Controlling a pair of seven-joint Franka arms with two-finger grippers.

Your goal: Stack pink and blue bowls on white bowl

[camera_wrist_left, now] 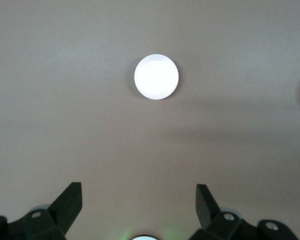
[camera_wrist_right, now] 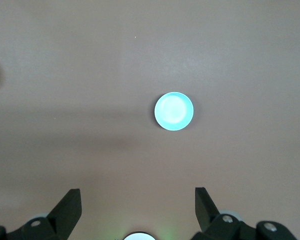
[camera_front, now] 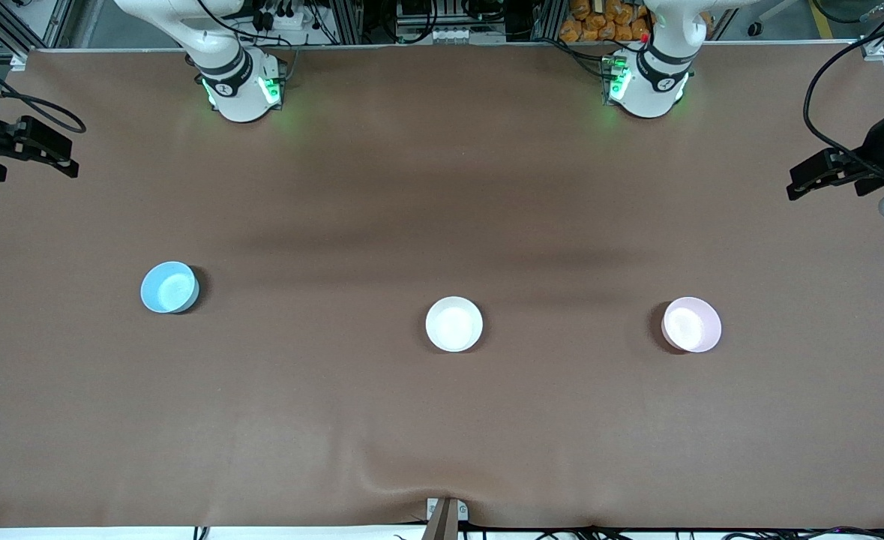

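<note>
Three small bowls stand apart in a row on the brown table. The light blue bowl (camera_front: 169, 287) is toward the right arm's end, the white bowl (camera_front: 453, 324) is in the middle, and the pale pink bowl (camera_front: 691, 324) is toward the left arm's end. My left gripper (camera_front: 798, 186) hangs open and empty, high over its end of the table. The pink bowl (camera_wrist_left: 156, 76) looks almost white in the left wrist view, well clear of the open left gripper (camera_wrist_left: 138, 192). My right gripper (camera_front: 70, 161) hangs open and empty over its end. The right wrist view shows the blue bowl (camera_wrist_right: 174, 111) well clear of the open right gripper (camera_wrist_right: 137, 196).
The brown table cover (camera_front: 442, 420) has a small ripple at its edge nearest the front camera. The two arm bases (camera_front: 243, 86) (camera_front: 648, 79) stand along the edge farthest from that camera. A small clamp (camera_front: 445, 514) sits at the nearest edge.
</note>
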